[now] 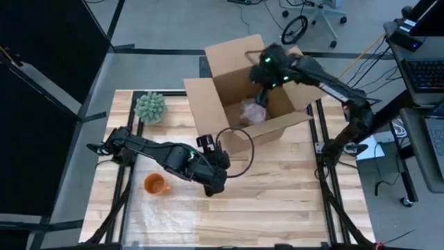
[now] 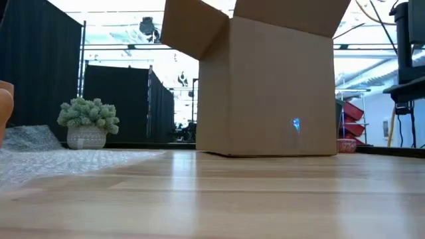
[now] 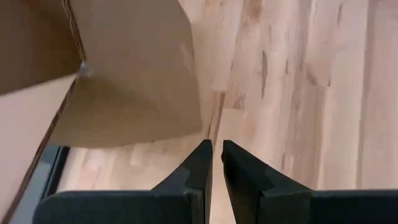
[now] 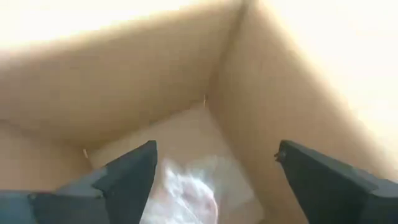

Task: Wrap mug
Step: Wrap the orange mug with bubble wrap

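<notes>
- Two arms seen from above: right gripper [image 4: 214, 171] is held over the open cardboard box [image 1: 243, 90] at the table's far side, fingers spread wide apart, nothing between them.
- Crumpled bubble-wrap bundle [image 1: 252, 111] is seen on the box floor, below the right gripper.
- Left gripper [image 3: 217, 155] is lowered near the table [image 1: 291, 201] centre, just in front of the box; fingers nearly together, nothing held.
- Orange mug [image 1: 156, 185] is lying on a bubble wrap sheet [image 1: 166, 212] at front left, unwrapped.
- Potted succulent [image 1: 150, 107] is set at far left.
</notes>
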`<state>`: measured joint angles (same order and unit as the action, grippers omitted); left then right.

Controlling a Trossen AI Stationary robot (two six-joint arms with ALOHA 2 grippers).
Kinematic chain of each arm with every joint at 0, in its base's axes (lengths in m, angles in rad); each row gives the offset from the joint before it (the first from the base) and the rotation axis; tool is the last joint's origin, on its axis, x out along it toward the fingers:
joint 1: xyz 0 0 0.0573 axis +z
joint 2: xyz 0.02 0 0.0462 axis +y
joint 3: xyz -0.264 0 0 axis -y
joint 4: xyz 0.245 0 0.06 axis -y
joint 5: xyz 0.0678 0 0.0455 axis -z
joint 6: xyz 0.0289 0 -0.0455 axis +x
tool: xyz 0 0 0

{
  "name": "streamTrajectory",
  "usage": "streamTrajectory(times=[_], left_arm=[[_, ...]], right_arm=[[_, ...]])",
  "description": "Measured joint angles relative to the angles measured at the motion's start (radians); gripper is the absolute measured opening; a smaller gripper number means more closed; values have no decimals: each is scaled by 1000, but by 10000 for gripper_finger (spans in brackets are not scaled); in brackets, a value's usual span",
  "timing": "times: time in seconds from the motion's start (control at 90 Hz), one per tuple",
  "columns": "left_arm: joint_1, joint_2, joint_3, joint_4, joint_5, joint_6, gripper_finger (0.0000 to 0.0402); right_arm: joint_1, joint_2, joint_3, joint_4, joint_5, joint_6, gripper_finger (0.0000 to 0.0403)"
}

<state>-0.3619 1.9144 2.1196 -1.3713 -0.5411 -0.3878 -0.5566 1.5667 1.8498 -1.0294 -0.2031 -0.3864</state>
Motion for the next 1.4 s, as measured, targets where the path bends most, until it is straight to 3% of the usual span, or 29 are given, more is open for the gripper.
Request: streamTrajectory(times=[0.178,0.422,0.578,0.656,0.789,0.989,1.4], left_arm=[[-31,0,0,-87,0,-82,26],[-147,0,-19,-112,0,-210,26],[-223,0,-19,-158,22,-281,26],[-265,-16,-20,-185,88,-288,26],[-326,-72,-20,-201,112,-309,26],[-417,-153,-47,-200,25,-348,26],[-525,-235,-378,-148,-14,-566,26]], right_arm=[[96,-94,20,38,-66,66,321],[408,-155,19,17,-53,176,322],[622,-143,-7,52,136,268,322],[706,-129,-36,84,219,316,322],[821,-95,-96,193,286,432,322],[947,25,-211,447,290,528,322],[1006,500,-237,899,297,536,322]])
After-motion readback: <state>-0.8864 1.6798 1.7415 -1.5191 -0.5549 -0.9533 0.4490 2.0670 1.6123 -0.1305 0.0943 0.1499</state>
